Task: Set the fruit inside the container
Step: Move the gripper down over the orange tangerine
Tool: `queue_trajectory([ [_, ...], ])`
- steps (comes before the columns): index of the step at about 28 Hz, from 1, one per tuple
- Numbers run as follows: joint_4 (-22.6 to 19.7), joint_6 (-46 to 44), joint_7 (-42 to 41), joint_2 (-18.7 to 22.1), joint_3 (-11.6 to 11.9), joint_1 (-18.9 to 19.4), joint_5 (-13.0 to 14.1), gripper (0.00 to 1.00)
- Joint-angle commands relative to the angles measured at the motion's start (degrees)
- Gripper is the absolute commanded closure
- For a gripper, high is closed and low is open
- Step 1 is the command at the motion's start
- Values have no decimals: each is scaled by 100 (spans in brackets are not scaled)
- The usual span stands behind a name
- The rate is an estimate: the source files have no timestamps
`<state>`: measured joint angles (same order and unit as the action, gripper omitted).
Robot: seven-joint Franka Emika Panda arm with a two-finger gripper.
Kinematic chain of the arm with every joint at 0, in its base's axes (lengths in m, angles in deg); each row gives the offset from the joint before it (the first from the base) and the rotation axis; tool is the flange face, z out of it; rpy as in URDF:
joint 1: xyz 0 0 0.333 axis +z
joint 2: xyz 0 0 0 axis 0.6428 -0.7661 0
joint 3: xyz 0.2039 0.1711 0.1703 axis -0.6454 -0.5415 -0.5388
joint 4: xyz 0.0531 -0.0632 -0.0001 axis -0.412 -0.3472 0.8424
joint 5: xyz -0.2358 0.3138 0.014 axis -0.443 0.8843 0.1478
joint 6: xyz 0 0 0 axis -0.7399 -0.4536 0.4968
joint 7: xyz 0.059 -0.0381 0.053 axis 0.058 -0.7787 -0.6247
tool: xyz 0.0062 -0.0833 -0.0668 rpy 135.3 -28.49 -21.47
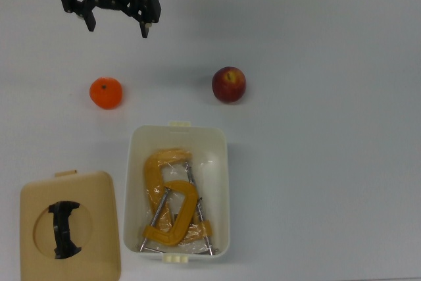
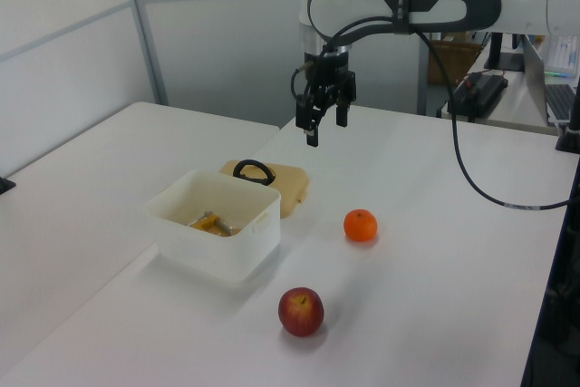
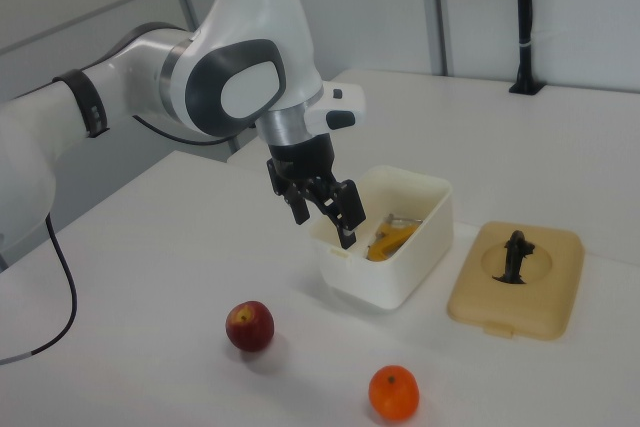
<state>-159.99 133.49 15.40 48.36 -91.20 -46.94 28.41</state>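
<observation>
Both fruits sit on the table outside the container (image 1: 217,137): the orange (image 1: 106,93) at its 10 o'clock in the top view, the apple (image 1: 229,84) at 1 o'clock. The gripper (image 1: 118,29) hovers empty, fingers spread wide, at the orange's 12 o'clock. I'd drop straight down, straddle its widest part, then release beside the yellow clamps (image 1: 172,203) already in the tub.

White table (image 1: 329,195) carries an orange (image 1: 106,93), apple (image 1: 229,84), cream tub (image 1: 220,162) and tan lid (image 1: 99,195)

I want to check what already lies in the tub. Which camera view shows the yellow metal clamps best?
The top view: it looks straight down into the cream-white rectangular plastic tub, so the yellow metal clamps show whole. In the left view only a small part shows above the tub's wall; the right view shows a slightly larger part.
</observation>
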Motion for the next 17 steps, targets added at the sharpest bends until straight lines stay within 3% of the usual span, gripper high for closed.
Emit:
queue_trajectory([
  [1, -520, 353, 70, 112, 55, 61, 2, 0],
  [4, -814, 680, 61, 130, 73, 70, -51, 0],
  [6, -1216, 995, 69, 199, 65, 87, -269, 0],
  [11, -1825, 1576, 69, 218, 73, 132, -473, 0],
  [17, -2607, 2446, 78, 183, 82, 123, -921, 0],
])
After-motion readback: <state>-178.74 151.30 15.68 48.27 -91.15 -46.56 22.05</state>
